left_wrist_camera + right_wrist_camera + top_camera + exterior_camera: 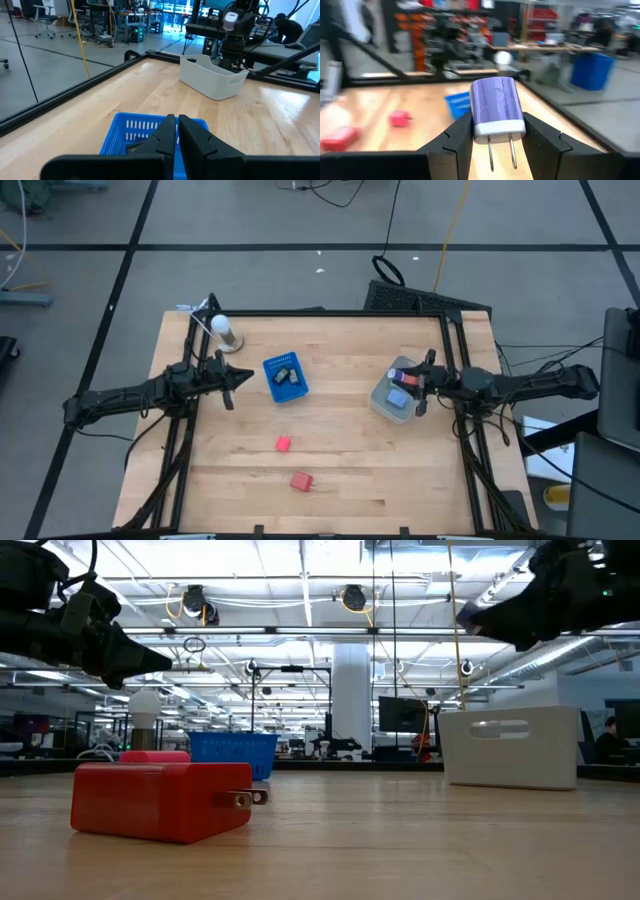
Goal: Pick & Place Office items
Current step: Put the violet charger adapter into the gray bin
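My right gripper [410,378] hangs over the grey bin [385,405] at the table's right, shut on a purple plug adapter [497,107]. Two red office items [283,443] [301,480] lie on the wood nearer the front; the nearer one is a red plug adapter [160,800] resting on its flat side. The blue tray [285,377] holds black bits. Just left of the tray my left gripper [235,377] is shut on nothing, its fingers [165,135] pointing over the tray [125,132]. My right gripper pinches the purple adapter by its two opposite sides [476,120] between the two fingers [457,137]. The fingers reach in level from the table's right. The adapter's two metal prongs [501,152] point back toward the wrist. It is lifted clear above the bin.
A white bulb-shaped thing [222,328] stands at the far left corner. Coloured pieces lie inside the grey bin [400,396]. A black frame [330,313] rims the table. Bare wood spreads across the middle and front.
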